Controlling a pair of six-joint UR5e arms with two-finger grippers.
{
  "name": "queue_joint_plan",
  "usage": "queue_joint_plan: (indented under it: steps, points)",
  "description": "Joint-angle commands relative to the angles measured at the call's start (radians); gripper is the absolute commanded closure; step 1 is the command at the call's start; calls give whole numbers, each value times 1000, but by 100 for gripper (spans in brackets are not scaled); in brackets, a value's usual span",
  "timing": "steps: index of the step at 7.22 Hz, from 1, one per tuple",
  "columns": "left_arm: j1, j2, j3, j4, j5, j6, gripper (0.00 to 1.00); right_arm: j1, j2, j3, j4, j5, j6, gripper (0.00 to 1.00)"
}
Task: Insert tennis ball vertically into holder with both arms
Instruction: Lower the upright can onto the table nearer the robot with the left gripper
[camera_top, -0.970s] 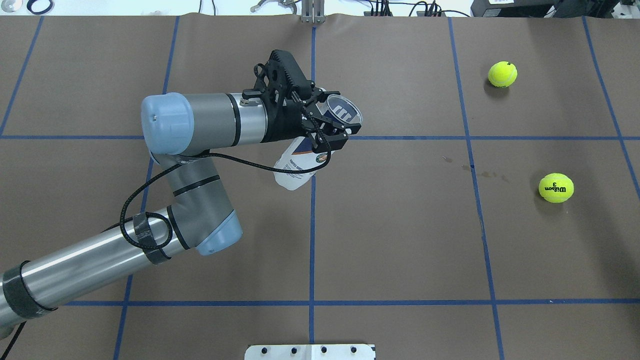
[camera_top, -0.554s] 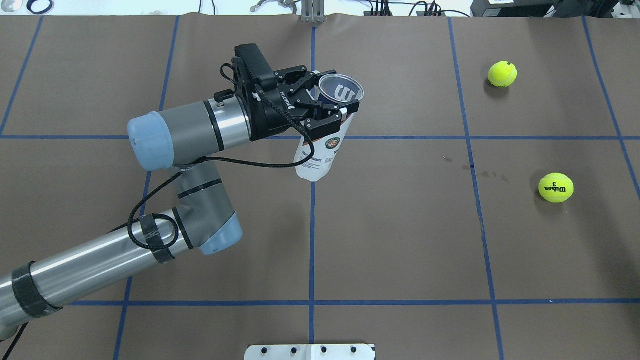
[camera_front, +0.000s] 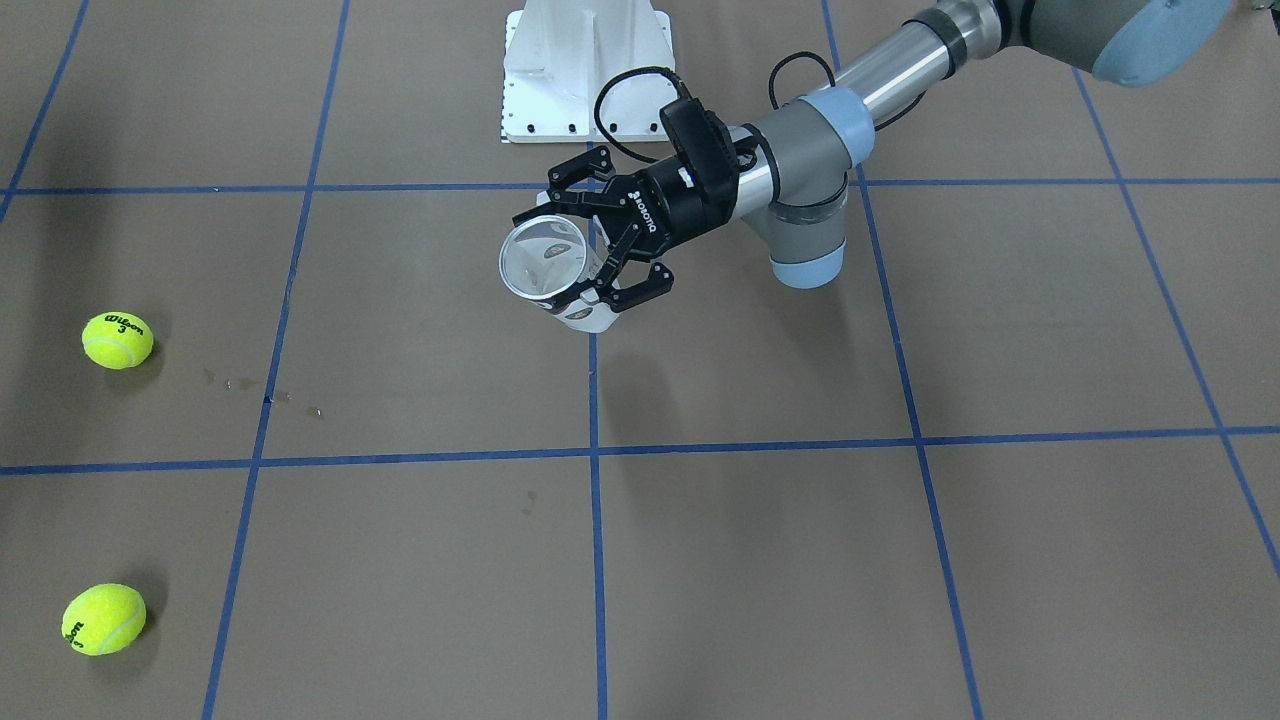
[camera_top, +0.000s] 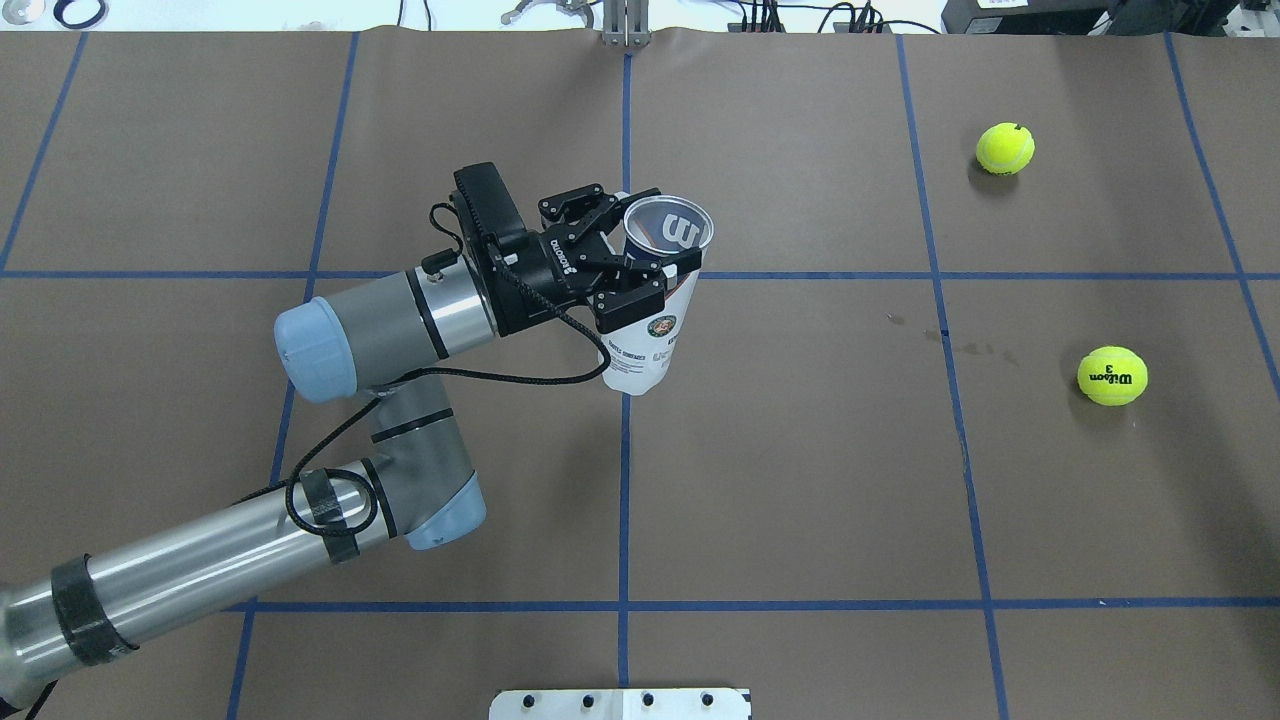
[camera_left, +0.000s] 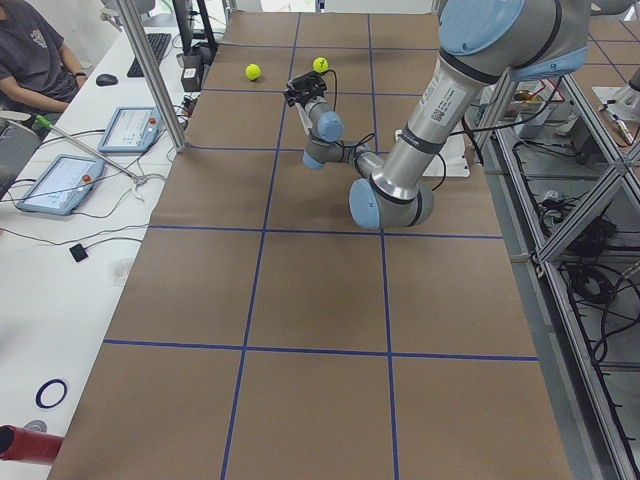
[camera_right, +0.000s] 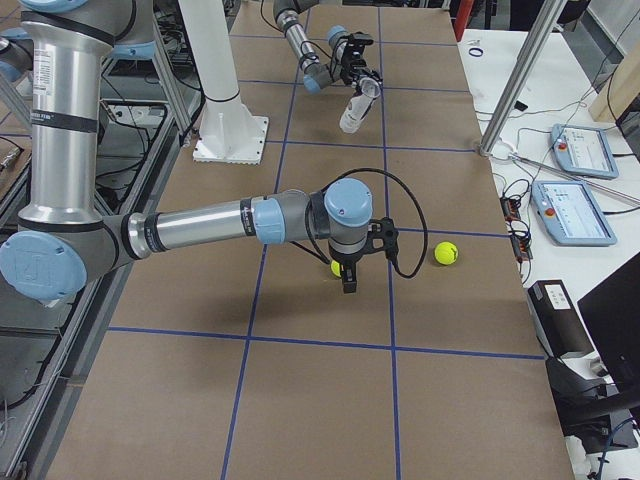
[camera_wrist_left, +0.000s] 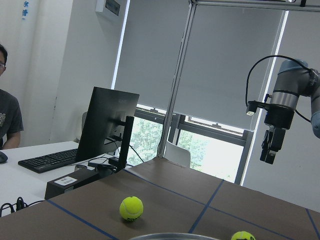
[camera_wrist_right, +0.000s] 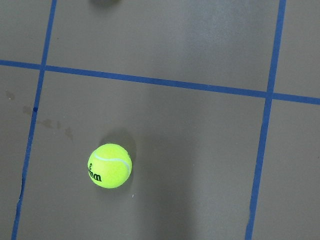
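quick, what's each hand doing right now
left hand: closed on the can
right hand: empty, hovering above the table; cannot tell whether open or closed, too small in view to judge

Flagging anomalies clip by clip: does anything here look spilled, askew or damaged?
Only minor things. A few small dark spots mark the brown paper near the Wilson-printed tennis ball, like dried drips. The holder, clamped in the left gripper, appears to lean rather than stand plumb. No damage shows.
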Motion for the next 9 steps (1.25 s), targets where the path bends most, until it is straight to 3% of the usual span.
queue_joint_plan:
  steps: [1,4,9]
  points:
    - [34,2,32,-87,62,10,47,0,-2,-1,19,7,1,1]
    - [123,12,75,-188,132,262,46,0,-2,3,21,76,2,1]
    - [140,31,79,-235,152,329,42,0,1,3,21,80,4,1]
